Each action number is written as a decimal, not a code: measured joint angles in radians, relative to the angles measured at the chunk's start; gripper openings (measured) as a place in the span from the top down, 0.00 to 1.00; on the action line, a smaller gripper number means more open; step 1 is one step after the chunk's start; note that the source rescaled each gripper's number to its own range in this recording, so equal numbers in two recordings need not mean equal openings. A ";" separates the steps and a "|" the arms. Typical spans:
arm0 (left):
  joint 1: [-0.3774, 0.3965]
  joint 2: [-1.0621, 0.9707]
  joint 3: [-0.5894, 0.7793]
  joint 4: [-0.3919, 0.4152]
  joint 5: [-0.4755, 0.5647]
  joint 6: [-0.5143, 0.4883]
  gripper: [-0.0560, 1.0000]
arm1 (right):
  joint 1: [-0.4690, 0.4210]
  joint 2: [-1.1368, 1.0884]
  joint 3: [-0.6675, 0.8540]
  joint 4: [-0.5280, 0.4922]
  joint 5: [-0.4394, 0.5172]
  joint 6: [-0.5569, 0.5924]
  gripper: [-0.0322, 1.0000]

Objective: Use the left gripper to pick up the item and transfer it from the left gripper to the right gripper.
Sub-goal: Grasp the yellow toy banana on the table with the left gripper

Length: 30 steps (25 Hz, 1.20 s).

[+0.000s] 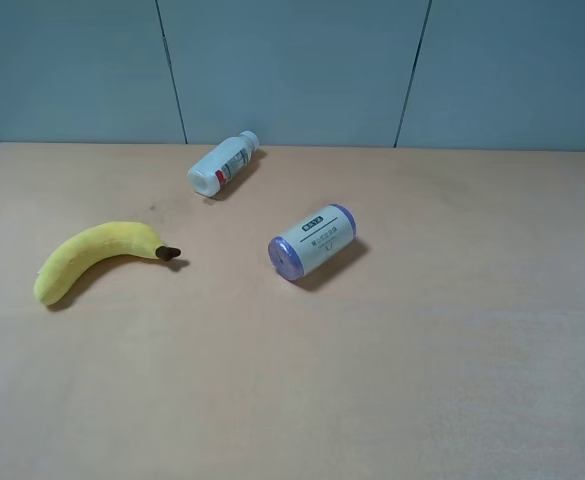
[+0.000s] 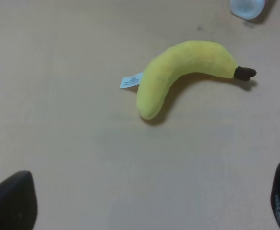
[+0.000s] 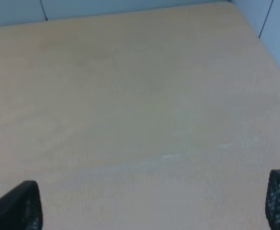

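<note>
The banana [image 1: 97,257] lies free on the table [image 1: 422,350]. The left gripper [image 2: 147,201] and the right gripper [image 3: 148,203] both stand spread wide

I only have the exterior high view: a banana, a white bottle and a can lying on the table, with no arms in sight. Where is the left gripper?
Observer: In the left wrist view the left gripper is open with nothing in it. The banana lies ahead of it, not touched.
Operator: Anything on the banana I can't see?
Observer: A small white tag sticks out from its outer curve.
Operator: And the right gripper?
Observer: The right gripper is open too. Its view shows only bare table and none of the three objects.
</note>
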 joint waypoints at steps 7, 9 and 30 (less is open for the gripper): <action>0.000 0.000 0.000 0.000 0.000 0.000 0.02 | 0.000 0.000 0.000 0.000 0.000 0.000 0.00; 0.000 0.000 0.000 0.000 0.000 0.000 0.02 | 0.000 0.000 0.000 0.000 0.000 0.000 0.00; 0.000 0.681 -0.316 0.000 0.050 0.034 0.04 | 0.000 0.000 0.000 0.000 0.000 0.000 0.00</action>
